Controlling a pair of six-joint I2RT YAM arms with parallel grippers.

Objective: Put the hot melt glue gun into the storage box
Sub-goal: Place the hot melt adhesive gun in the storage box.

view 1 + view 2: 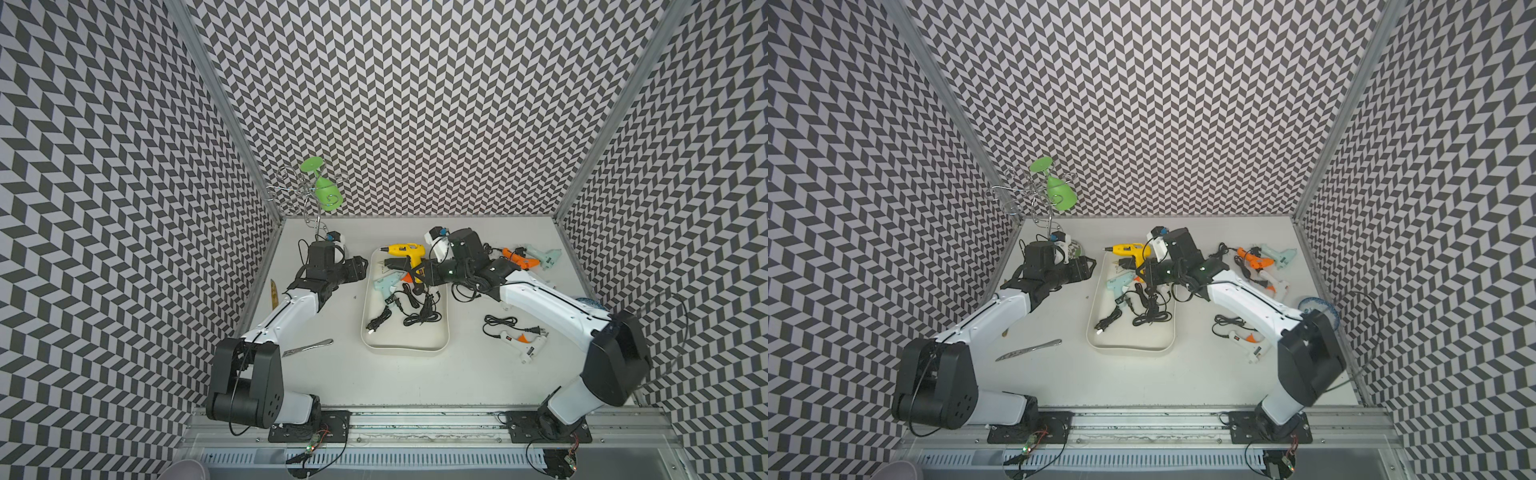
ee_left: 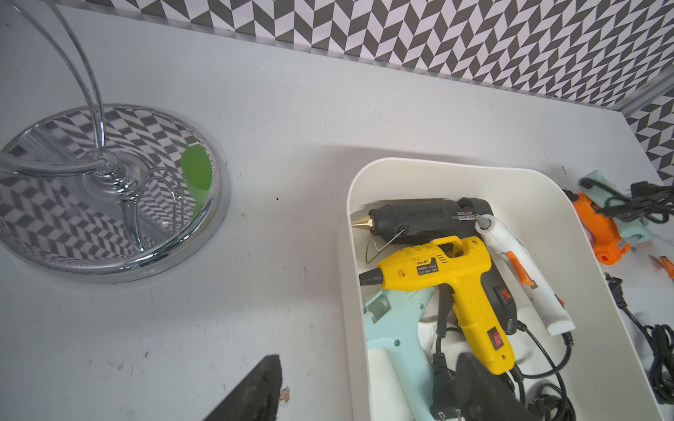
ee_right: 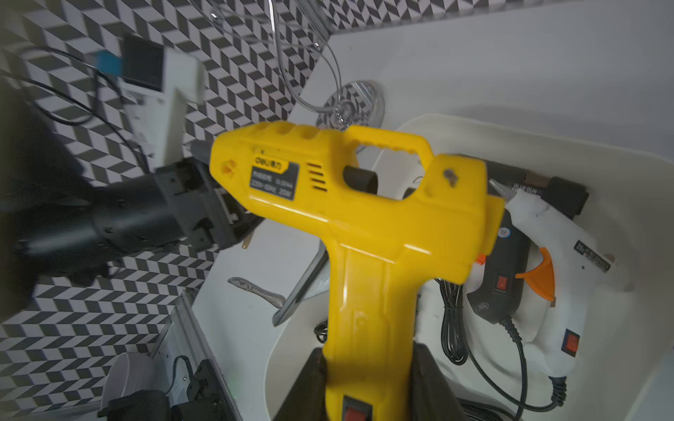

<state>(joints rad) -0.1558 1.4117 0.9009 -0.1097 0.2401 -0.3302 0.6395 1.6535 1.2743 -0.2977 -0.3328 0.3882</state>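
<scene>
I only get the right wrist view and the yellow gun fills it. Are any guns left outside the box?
Observer: Yes, an orange gun lies on the table right of the box.
Operator: Just that one?
Observer: No, a white gun lies nearer the front, beside the right arm.
Operator: What's in the box beneath mine?
Observer: A mint gun, partly covered by the yellow gun.
</scene>
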